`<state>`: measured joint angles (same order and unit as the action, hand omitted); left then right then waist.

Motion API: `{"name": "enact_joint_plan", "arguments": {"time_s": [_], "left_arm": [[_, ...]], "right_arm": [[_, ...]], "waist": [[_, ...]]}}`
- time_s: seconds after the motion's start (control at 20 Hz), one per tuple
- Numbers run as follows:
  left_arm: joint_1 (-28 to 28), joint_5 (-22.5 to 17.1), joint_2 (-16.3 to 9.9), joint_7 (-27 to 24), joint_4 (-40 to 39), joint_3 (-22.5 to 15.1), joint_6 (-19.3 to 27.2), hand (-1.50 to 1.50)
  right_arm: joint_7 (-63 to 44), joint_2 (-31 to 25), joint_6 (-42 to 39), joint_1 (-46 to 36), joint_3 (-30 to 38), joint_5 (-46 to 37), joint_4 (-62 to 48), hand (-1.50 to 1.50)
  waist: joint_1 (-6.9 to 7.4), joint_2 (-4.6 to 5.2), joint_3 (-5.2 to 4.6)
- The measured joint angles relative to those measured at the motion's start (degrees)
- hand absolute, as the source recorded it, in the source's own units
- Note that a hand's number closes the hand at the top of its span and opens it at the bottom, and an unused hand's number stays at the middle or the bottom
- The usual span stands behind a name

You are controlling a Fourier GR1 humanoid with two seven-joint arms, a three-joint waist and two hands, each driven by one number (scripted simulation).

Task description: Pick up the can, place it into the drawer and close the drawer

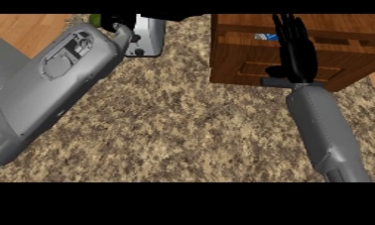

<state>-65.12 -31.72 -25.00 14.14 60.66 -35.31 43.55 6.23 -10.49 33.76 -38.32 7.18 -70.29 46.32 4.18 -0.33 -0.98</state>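
The wooden drawer unit (242, 60) stands on the counter at the upper right. In the gap of its partly open drawer, a small blue and white object (265, 36) shows; I cannot tell whether it is the can. My right hand (296, 50) lies over the drawer's front, open, its straight fingers pointing away from me toward the top edge. My left forearm (58, 75) crosses the left side. Only a bit of my left hand (111, 22) shows at the top edge, beside a small green patch (95, 19). Its fingers are hidden.
A grey metal object (149, 35) sits at the top, right next to the left wrist. The speckled granite counter (183, 120) spreads across the middle. Wooden floor (29, 28) shows at the upper left beyond the counter's edge.
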Motion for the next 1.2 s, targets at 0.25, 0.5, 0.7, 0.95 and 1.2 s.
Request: {"name": "enact_joint_plan", "arguments": {"time_s": [0.25, 0.5, 0.7, 0.95, 1.2], "left_arm": [[4.4, 1.2, -1.5, 0.5, 4.5, -0.4, 0.7, -1.5], [8.2, 2.1, -2.6, 1.0, 9.2, -0.5, 1.3, -1.5], [10.6, 2.9, -3.6, 1.2, 12.2, -0.7, 1.3, -1.5], [14.1, 3.3, -5.0, 0.2, 14.6, 0.0, 0.2, -1.5], [15.6, 4.0, -6.1, 0.1, 16.4, 0.6, -0.2, -1.5]], "right_arm": [[-1.1, 0.7, 3.9, -7.3, 2.2, -0.7, -10.0, -1.5], [-1.5, 0.7, 7.9, -12.3, 4.0, -0.9, -17.8, -1.5], [-2.0, 0.4, 10.3, -15.0, 5.0, -0.9, -21.9, -1.5], [-1.7, -1.2, 8.1, -20.3, 5.9, -1.0, -26.9, -1.5], [0.3, -1.9, 7.4, -22.6, 7.1, -0.2, -30.3, -1.5]], "waist": [[0.27, 0.65, 0.58], [0.36, 0.84, 0.89], [0.36, 0.75, 0.84], [0.7, 1.47, 0.94], [0.7, 1.73, 0.99]]}}
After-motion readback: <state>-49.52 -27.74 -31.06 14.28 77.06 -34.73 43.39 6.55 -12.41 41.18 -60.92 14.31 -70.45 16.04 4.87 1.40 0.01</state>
